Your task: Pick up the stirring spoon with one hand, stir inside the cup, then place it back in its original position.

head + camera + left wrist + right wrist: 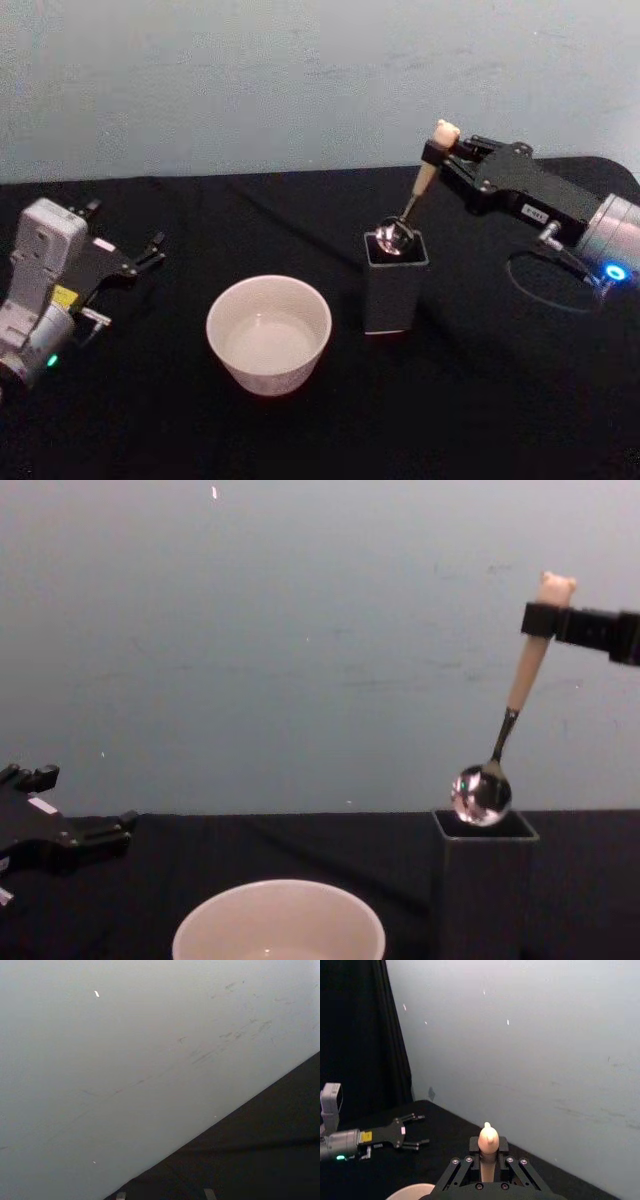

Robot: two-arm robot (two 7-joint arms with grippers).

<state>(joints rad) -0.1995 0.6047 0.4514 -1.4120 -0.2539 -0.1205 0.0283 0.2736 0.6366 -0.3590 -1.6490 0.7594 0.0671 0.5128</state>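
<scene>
Fingers [430, 153] of right hand [436, 150] tight on spoon [422, 185], shiny bowl [392, 236] at square holder's [392, 295] mouth

My right tool [488, 1169] clamps the stirring spoon [488, 1141] by its beige handle, the bear head poking above my 2 fingers. The cup [412, 1191] peeks in beside the spoon. Well beyond the spoon, my left tool [422, 1130] hangs fingers-apart over the black surface [450, 1132].

A dark grey square holder [395, 292] stands upright on a black cloth-covered table [480, 410] before a scuffed pale blue-grey wall [250, 80]; a black curtain [355, 1035] adjoins the wall.
</scene>
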